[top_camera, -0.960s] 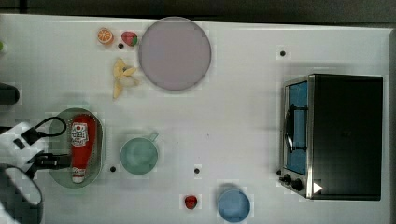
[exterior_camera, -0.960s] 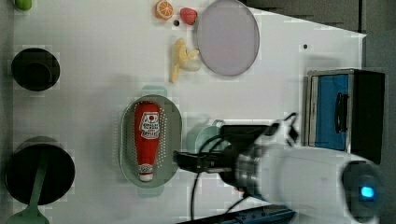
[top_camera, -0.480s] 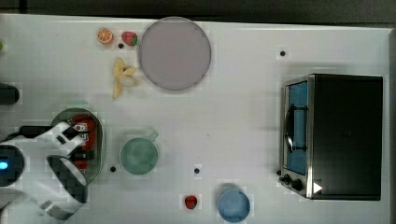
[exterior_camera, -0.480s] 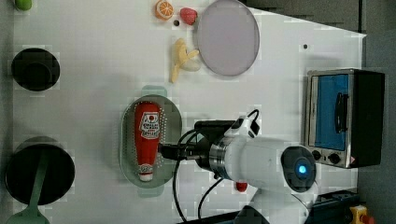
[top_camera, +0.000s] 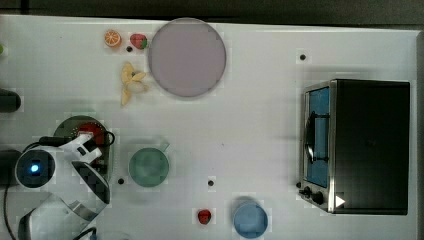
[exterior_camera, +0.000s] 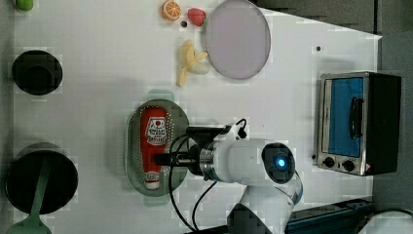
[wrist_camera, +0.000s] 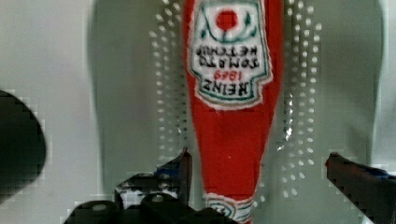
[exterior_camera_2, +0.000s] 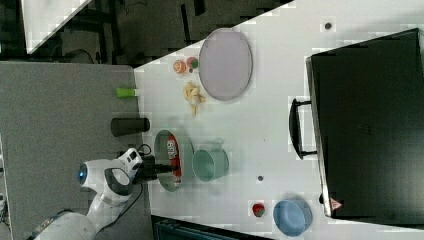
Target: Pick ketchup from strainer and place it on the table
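Note:
The ketchup (wrist_camera: 231,116), a red squeeze bottle with a white label, lies lengthwise in the pale green strainer (wrist_camera: 126,93) on the white table (top_camera: 250,125). My gripper (wrist_camera: 261,175) hangs open just above the bottle's narrow end, one finger on each side of it and neither touching. In the left view the ketchup (exterior_camera: 154,139) fills the strainer (exterior_camera: 132,146), with the gripper (exterior_camera: 168,152) over its lower half. Seen from the top view, my arm covers most of the strainer (top_camera: 67,127), and a bit of the ketchup (top_camera: 90,131) peeks out.
A green cup (top_camera: 148,167) stands close to the strainer on the top view's right. Farther off are a grey plate (top_camera: 186,57), a banana (top_camera: 131,85), a blue bowl (top_camera: 250,220), a small strawberry (top_camera: 203,216) and a toaster oven (top_camera: 360,145).
My arm has come down over the strainer and now covers most of it in the top view. The gripper has stayed open and the ketchup has not moved.

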